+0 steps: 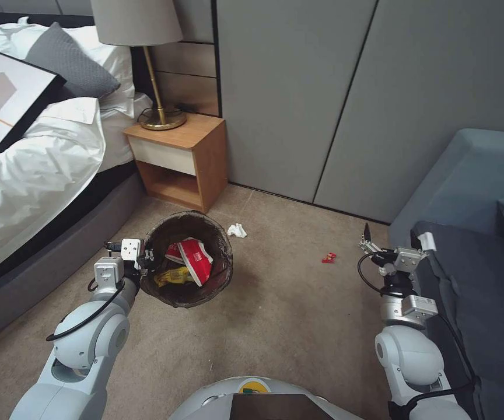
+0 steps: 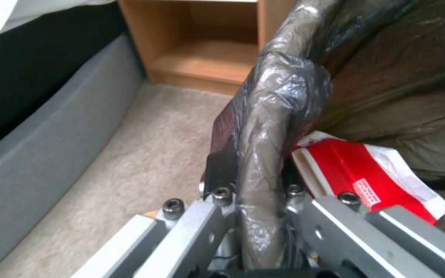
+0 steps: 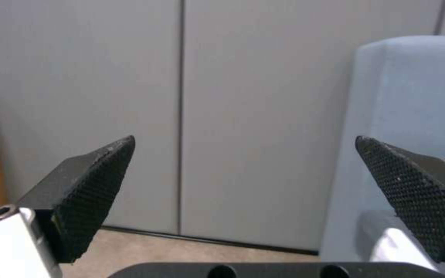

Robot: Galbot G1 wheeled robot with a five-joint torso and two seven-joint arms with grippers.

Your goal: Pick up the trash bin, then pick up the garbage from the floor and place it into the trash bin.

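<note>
My left gripper (image 2: 256,193) clamped on trash bin (image 1: 188,259) rim; thin bag could slip, bin tilts, spills. Right gripper (image 3: 243,181) spread wide, empty, near red wrapper (image 1: 328,257).

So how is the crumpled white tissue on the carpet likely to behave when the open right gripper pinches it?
The tissue looks crumpled and soft, so it will probably squash and weigh almost nothing. Lying on carpet, it is unlikely to roll. The right gripper may need to close fully.

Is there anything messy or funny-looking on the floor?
Yes. A crumpled white tissue and a small red wrapper lie loose on the carpet, outside the trash bin that the left gripper holds by its rim.
</note>
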